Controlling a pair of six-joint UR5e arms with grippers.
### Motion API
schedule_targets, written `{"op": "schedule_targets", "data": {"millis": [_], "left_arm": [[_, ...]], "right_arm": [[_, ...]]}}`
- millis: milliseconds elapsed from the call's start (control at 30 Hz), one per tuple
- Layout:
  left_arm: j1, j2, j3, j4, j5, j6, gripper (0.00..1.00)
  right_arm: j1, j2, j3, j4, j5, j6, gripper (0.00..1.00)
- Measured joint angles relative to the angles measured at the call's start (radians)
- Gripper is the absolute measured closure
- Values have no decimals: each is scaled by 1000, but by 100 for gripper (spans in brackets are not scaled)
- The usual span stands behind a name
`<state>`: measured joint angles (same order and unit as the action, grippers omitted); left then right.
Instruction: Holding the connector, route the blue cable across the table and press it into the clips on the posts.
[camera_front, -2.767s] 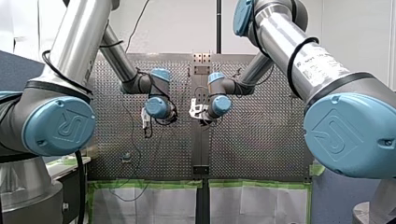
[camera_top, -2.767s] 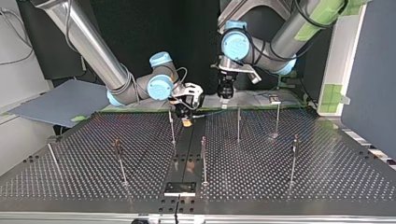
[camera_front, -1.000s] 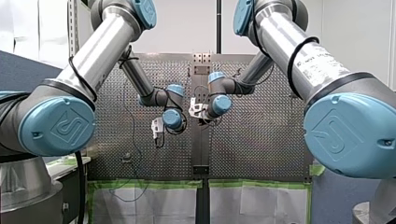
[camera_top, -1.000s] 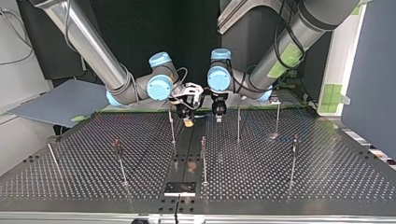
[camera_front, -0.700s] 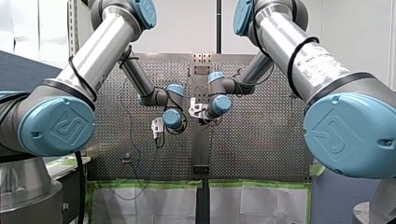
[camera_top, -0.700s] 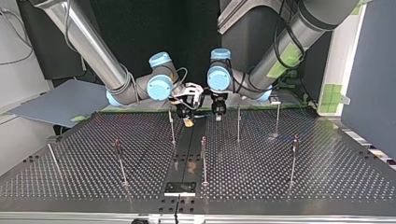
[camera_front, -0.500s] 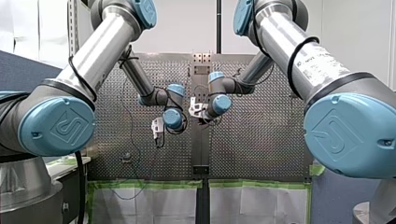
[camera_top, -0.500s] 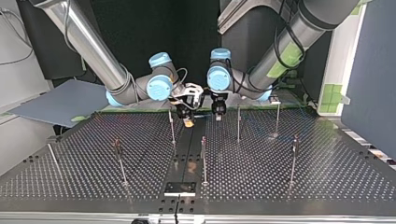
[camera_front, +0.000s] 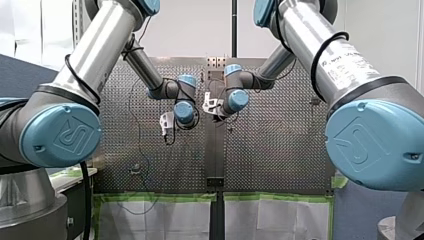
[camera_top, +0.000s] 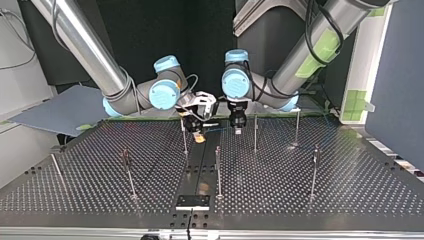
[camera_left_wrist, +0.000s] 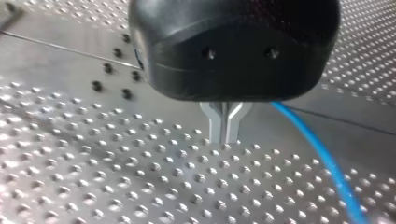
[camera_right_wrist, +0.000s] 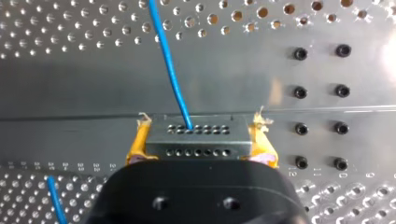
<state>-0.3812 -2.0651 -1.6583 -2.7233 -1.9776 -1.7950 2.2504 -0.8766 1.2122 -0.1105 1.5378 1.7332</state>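
Connector (camera_right_wrist: 196, 140) pinched by right end effector (camera_right_wrist: 198, 145); should pull cable (camera_right_wrist: 168, 60) taut. Left end effector (camera_left_wrist: 225, 135) pressed together, cable beside it.

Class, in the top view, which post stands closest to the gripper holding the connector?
The post just left of my right gripper in that view; every other one stands clearly farther from it.

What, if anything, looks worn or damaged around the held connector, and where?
The yellow pads of my right tool look frayed: ragged wisps stick out at both tips beside the grey connector.
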Motion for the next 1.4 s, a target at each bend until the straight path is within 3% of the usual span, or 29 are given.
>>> {"op": "schedule_targets", "data": {"millis": [233,633,967,1000,1100,1233,1300,1400], "left_arm": [[-8,50,0,-18,0,2,100],[-35,152,-11,-65,-53,9,100],[-44,237,-28,-53,-55,10,100],[-45,241,-28,-54,-54,10,87],[-48,247,-29,-53,-54,10,81],[-52,248,-29,-52,-55,10,87],[-54,248,-29,-53,-57,10,99],[-55,248,-29,-55,-59,11,99]], "right_arm": [[5,-27,0,42,-1,-4,100],[3,-111,4,63,-2,2,100],[1,-149,4,81,-3,2,100],[1,-154,4,82,-3,3,100],[-1,-169,4,82,-2,5,100],[-1,-194,4,83,-3,8,100],[-1,-202,4,83,-4,8,100],[-1,-211,4,83,-4,9,100]]}}
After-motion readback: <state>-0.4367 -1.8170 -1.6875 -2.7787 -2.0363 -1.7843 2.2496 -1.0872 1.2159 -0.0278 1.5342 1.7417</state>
